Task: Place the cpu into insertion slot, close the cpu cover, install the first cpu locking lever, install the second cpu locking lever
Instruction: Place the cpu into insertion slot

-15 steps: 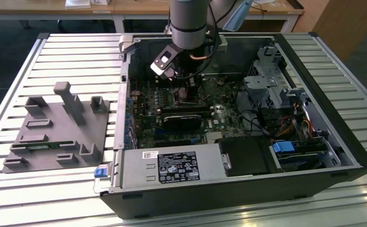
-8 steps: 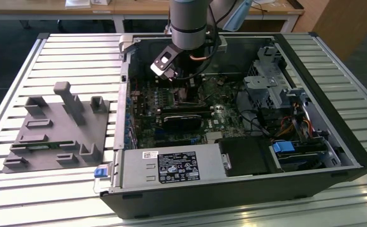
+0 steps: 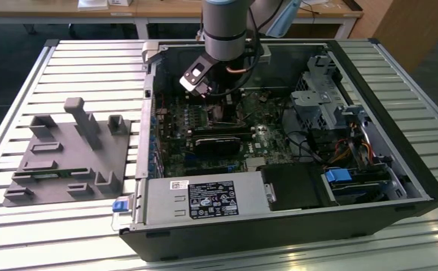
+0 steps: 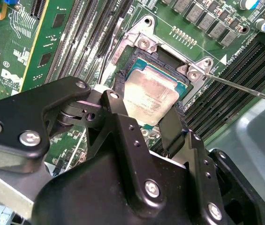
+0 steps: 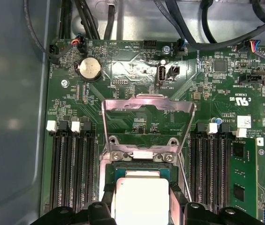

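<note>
The cpu [image 4: 153, 91], a small silver-topped square, sits low over the insertion slot [image 4: 159, 55] on the green motherboard. My gripper [image 4: 148, 101] is shut on it, one black finger [image 4: 118, 105] on each side. In the first wrist view the cpu [image 5: 139, 192] again lies between the fingers [image 5: 108, 204], just over the insertion slot [image 5: 141, 165]. The cpu cover [image 5: 146, 101], a thin silver frame, stands swung up and open behind the slot. A thin locking lever [image 4: 245, 87] juts free beside the socket. In the exterior view my gripper [image 3: 204, 90] hangs inside the open computer case.
Black memory slots [image 5: 71, 173] flank the socket on both sides. A black heatsink block [image 3: 215, 144] and a power supply [image 3: 204, 197] lie nearer the front of the case [image 3: 399, 113]. A grey fixture [image 3: 68, 152] stands on the slatted table at the exterior view's left.
</note>
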Action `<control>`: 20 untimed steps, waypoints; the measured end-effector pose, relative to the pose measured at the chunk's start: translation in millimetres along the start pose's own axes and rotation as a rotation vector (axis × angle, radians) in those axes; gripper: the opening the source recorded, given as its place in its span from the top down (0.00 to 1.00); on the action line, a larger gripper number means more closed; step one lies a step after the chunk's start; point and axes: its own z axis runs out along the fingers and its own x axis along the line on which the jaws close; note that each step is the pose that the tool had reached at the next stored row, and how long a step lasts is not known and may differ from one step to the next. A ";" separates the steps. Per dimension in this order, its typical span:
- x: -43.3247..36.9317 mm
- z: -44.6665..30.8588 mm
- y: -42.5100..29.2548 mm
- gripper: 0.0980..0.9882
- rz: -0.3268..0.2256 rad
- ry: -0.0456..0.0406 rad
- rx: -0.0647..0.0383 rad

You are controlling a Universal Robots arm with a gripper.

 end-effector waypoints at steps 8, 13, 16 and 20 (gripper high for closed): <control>0.3 4.0 -0.3 0.51 0.002 -0.0011 0.002; 0.4 5.5 0.0 0.51 0.004 -0.0011 0.003; 0.7 6.7 0.1 0.51 0.004 -0.0012 0.004; 0.8 7.5 0.1 0.51 0.005 -0.0014 0.005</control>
